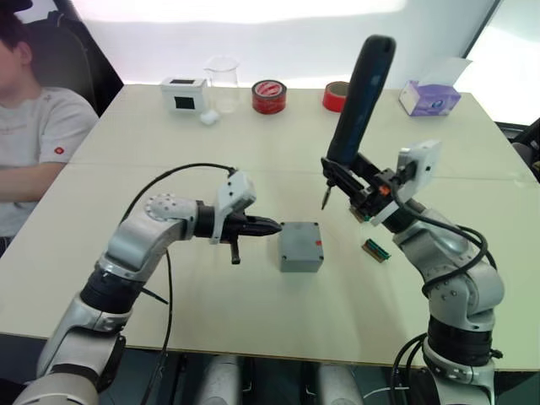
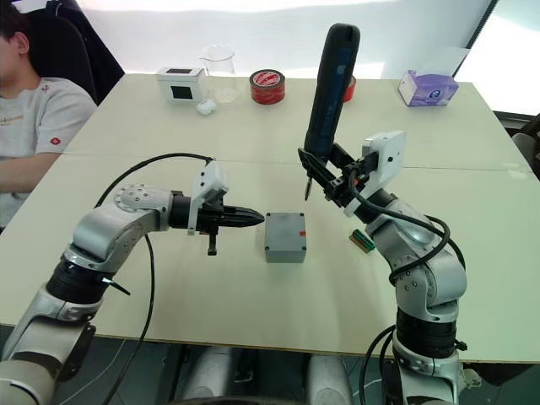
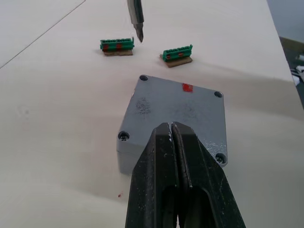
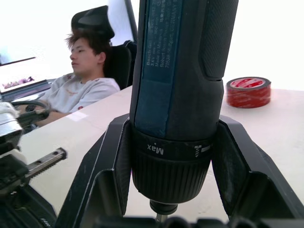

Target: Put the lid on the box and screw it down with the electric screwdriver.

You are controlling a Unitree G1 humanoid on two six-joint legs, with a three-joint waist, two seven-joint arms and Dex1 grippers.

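From my station, my left gripper's closed fingers (image 3: 176, 171) covered the near edge of the box (image 3: 173, 121), and the electric screwdriver (image 3: 136, 16) was cut off above its bit.

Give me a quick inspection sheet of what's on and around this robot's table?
Surface: pale table, with a seam across it.
Job's things: grey box with the lid seated on it, screws in the corners; electric screwdriver held upright, bit above the table right of the box.
Clutter: two green connector blocks, white box with a black screen, glass beaker, two red tape rolls, tissue box.
Grippers: left gripper with fingers shut, at the box's left edge; right gripper clamped on the screwdriver.
Cables: black cable on the left arm.
Surroundings: a seated person at the table's left.
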